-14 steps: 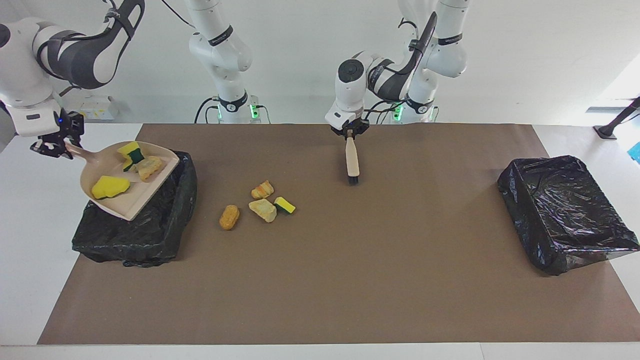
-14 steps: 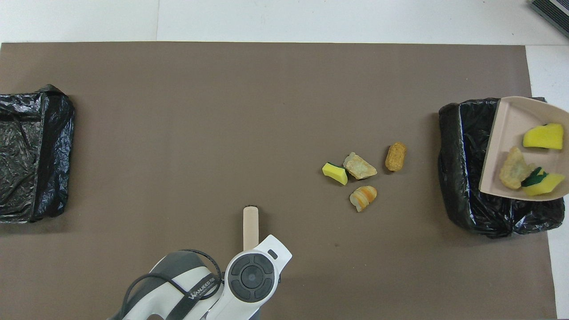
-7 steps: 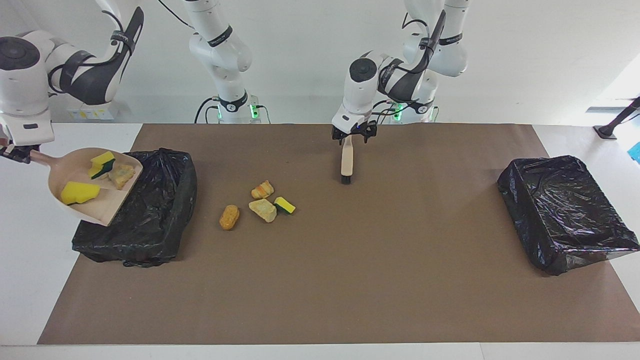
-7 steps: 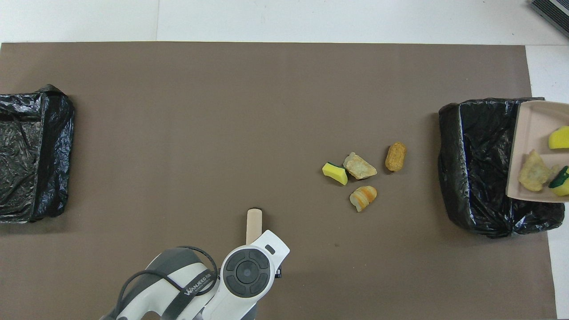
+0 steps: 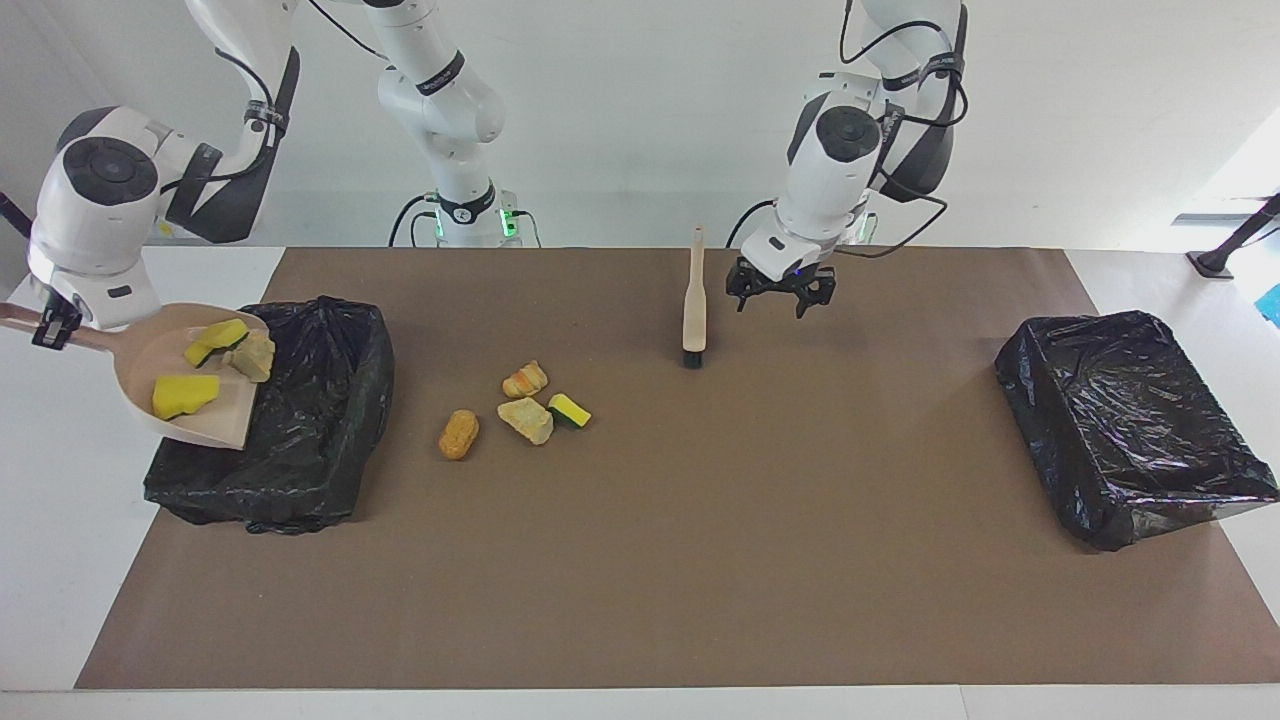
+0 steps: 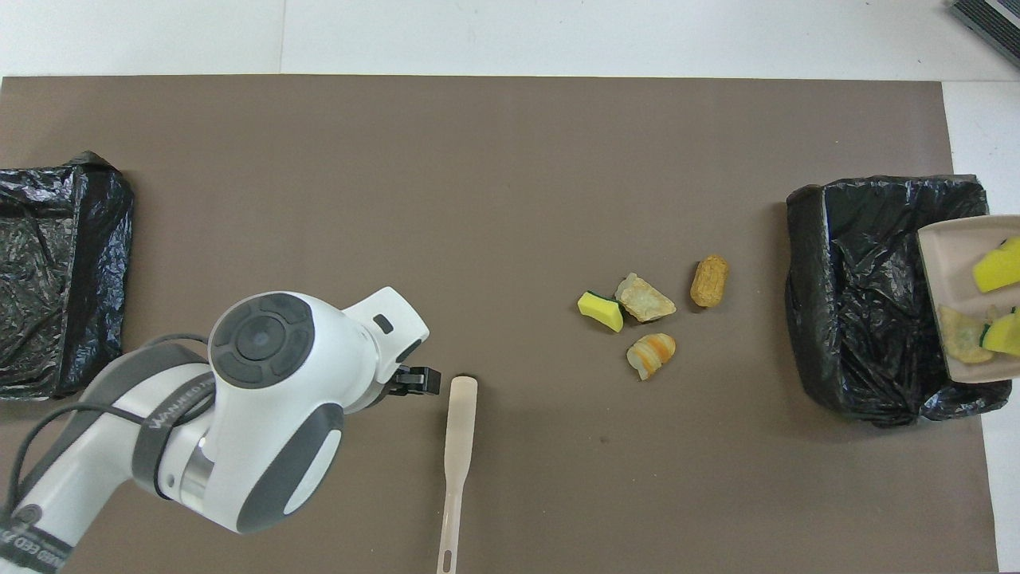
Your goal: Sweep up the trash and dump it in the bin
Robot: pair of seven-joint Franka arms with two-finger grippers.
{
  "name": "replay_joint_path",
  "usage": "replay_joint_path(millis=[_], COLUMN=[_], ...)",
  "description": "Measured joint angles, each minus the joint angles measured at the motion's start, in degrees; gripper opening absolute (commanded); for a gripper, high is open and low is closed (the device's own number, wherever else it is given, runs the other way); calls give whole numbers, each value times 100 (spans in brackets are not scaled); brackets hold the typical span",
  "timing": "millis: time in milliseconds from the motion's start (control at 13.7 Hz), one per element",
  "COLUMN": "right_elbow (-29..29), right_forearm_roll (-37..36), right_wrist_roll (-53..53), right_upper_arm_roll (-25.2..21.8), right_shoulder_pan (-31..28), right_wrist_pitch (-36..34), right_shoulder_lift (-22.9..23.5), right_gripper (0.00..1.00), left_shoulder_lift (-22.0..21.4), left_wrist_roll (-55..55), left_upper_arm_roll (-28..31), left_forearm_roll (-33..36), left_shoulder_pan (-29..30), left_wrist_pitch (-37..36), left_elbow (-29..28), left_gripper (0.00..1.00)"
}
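Brown mat: yellow, tan trash point(image 5: 525, 405); left gripper point(image 5: 770, 297) open; right grips dustpan point(image 5: 185, 390).

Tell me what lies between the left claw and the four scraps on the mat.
The beige brush stands there; the facing view shows it beside the left claw.

my left claw point(image 5: 769, 296) has let go of the brush point(image 5: 693, 300) and lifted aside; my right claw point(image 5: 45, 327) pulled the dustpan point(image 5: 150, 362) back, tipping it over the bin point(image 5: 300, 420).
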Motion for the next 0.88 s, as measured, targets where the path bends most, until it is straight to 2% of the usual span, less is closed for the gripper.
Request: replay_joint_path(millis=[439, 879], right_elbow=[-73, -74], right_forearm_roll=[-634, -1289], right_wrist_roll=[-96, -112], right_upper_arm_roll=[29, 46], right_shoulder_pan=[148, 606], right_wrist_pitch=[-1, -364], right_shoulder_lift=[-25, -62], right_gripper=[0, 0], left_shoulder_lift=[39, 31], left_wrist_roll=[1734, 1968], left_upper_arm_roll=[8, 34], left_forearm_roll=[13, 243], left_shoulder_pan=[1403, 2262], left_wrist_pitch=[-175, -1453], left_elbow=[652, 1693], left_gripper=[100, 100])
